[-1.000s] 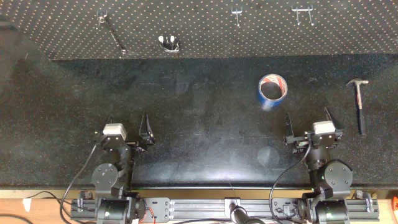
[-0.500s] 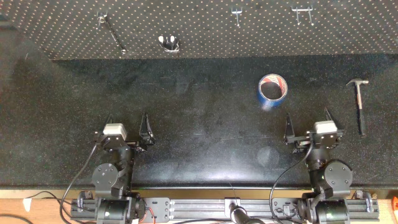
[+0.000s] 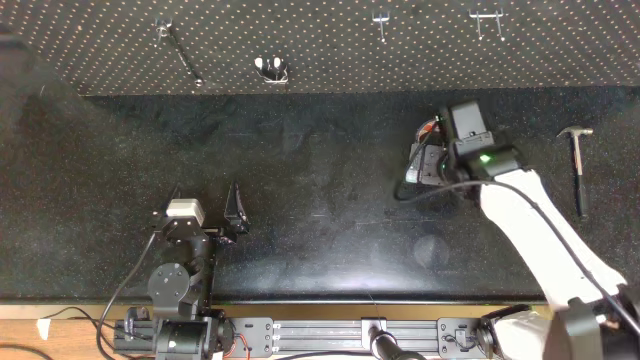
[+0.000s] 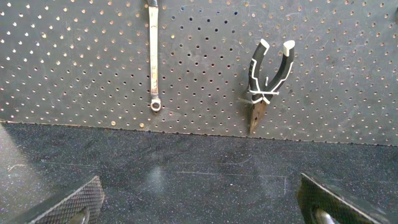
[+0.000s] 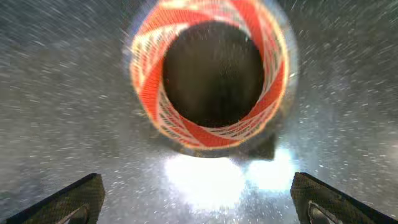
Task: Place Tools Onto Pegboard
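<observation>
Tape roll (image 5: 186, 134) lies flat; hammer (image 3: 578, 175) nearby; wrench (image 4: 153, 56), pliers (image 4: 259, 102) hang on pegboard (image 4: 74, 62).

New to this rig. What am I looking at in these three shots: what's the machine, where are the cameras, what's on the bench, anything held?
It is two robot arms, a left arm and a right arm, at a black worktop, each ending in a two-finger gripper. The overhead picture looks straight down; the arms stand at its bottom edge. The other two come from cameras on the wrists, looking out from just behind each gripper. The left gripper, open, faces the pegboard, where a wrench and pliers already hang; empty hooks are farther right. On the worktop lie a tape roll and a hammer. The right gripper hangs open above the tape roll. Nothing is held.
</observation>
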Controlling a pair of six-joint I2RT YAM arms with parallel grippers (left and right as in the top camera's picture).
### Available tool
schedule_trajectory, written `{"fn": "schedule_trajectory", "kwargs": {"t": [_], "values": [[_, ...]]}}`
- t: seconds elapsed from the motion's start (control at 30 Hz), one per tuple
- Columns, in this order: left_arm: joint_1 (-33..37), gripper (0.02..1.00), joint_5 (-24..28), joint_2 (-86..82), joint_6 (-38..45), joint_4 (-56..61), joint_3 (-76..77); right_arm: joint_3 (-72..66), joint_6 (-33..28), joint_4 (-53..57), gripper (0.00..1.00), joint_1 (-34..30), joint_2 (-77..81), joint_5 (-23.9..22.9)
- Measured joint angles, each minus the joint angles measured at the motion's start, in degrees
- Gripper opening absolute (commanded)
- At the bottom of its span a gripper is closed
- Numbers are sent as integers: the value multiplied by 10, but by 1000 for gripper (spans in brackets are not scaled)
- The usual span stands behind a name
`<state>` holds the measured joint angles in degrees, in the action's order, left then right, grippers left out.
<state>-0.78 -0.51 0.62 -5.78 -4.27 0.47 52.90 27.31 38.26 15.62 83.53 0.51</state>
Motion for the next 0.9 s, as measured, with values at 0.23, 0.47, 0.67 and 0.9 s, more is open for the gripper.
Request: {"fn": "schedule_trajectory", "kwargs": {"t": [0.23, 0.47, 0.67, 0.9], "values": [[0, 996, 0, 0, 0, 0, 0, 83, -50, 72, 982, 0, 30, -9], [0, 996, 0, 0, 0, 0, 0, 152, -98, 36, 982, 0, 117, -24], [0, 996, 0, 0, 0, 0, 0, 152, -136, 11, 671, 10, 168, -26], [0, 996, 0, 0, 0, 0, 0, 153, -145, 11, 75, 10, 201, -26]]}}
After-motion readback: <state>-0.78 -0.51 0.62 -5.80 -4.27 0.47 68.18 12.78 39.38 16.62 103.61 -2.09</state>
